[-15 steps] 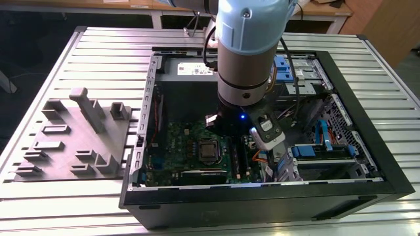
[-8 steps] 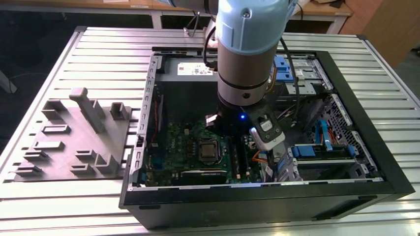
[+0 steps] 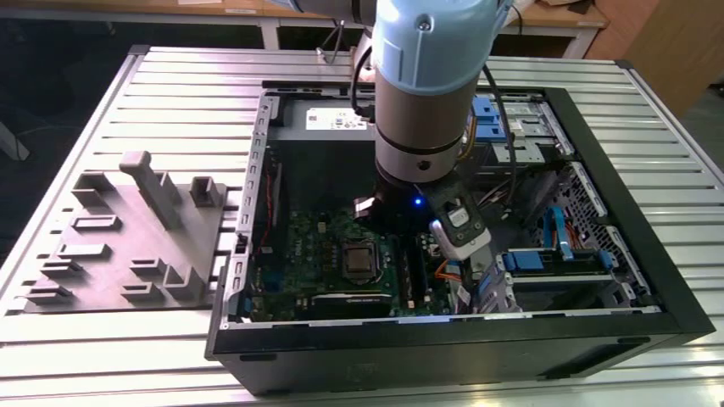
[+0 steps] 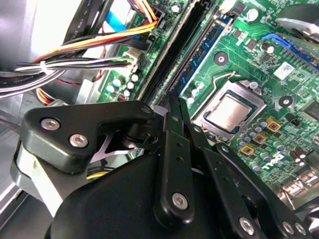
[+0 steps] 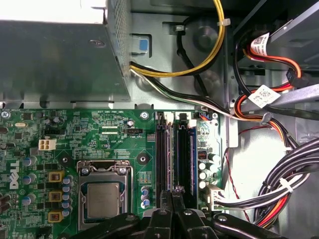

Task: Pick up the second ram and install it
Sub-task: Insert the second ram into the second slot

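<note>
My gripper (image 5: 172, 196) is down inside the open computer case (image 3: 633, 254), over the memory slots (image 5: 182, 149) of the green motherboard (image 5: 99, 129). Its black fingers (image 4: 174, 129) are pressed close together on the second ram (image 5: 172, 159). I see the ram edge-on, as a thin dark strip running along the slots away from the fingertips. It stands upright, in line with one slot. Whether it is fully seated I cannot tell. In the exterior view the arm's wrist (image 3: 419, 170) hangs over the board and hides the slots' far ends.
The processor socket (image 5: 102, 199) lies beside the slots. The grey power supply (image 5: 55, 59) borders the board. Bundled cables (image 5: 279, 184) crowd the slots' other side. Outside the case, a grey parts fixture (image 3: 136, 246) stands on the slatted table at the exterior view's left.
</note>
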Robot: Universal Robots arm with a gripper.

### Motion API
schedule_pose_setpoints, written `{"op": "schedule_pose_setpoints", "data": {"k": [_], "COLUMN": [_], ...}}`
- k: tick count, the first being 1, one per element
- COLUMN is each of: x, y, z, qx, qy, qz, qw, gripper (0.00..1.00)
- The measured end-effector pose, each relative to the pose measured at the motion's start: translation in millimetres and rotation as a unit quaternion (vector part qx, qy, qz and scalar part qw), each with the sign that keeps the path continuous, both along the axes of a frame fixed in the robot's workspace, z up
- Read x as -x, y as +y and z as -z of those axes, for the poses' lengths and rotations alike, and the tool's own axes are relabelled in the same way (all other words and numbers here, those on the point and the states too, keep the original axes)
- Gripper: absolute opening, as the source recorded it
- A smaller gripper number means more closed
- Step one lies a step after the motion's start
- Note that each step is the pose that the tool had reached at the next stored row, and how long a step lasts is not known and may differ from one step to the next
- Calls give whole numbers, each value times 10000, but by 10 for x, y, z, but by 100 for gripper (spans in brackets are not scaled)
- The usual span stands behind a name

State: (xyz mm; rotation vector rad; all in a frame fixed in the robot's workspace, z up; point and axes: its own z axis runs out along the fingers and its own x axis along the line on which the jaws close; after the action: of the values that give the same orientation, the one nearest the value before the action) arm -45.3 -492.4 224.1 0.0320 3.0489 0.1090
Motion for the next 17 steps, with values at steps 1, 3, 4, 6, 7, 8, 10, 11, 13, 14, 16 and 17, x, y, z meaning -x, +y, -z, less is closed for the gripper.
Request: {"op": "schedule_pose_setpoints", "data": {"k": [1,3,4,6,7,8,10,11,13,14,16,17], "x": [0,0,0,0,0,0,0,0,0,0,0,0], "y": [0,0,0,1,1,1,1,1,1,2,1,1], "z": [0,0,1,11,14,15,15,15,21,25,25,25], "qx": [0,0,0,-2,-1,0,0,0,-3,-4,-2,-2], "qy": [0,0,0,-1,-1,0,0,0,-1,-1,0,0], "qz": [3,5,6,6,6,6,5,5,6,5,5,6], "qw": [10000,10000,10000,10000,10000,10000,10000,10000,10000,10000,10000,10000], "gripper": [11,11,11,11,11,11,11,11,11,11,11,11]}}
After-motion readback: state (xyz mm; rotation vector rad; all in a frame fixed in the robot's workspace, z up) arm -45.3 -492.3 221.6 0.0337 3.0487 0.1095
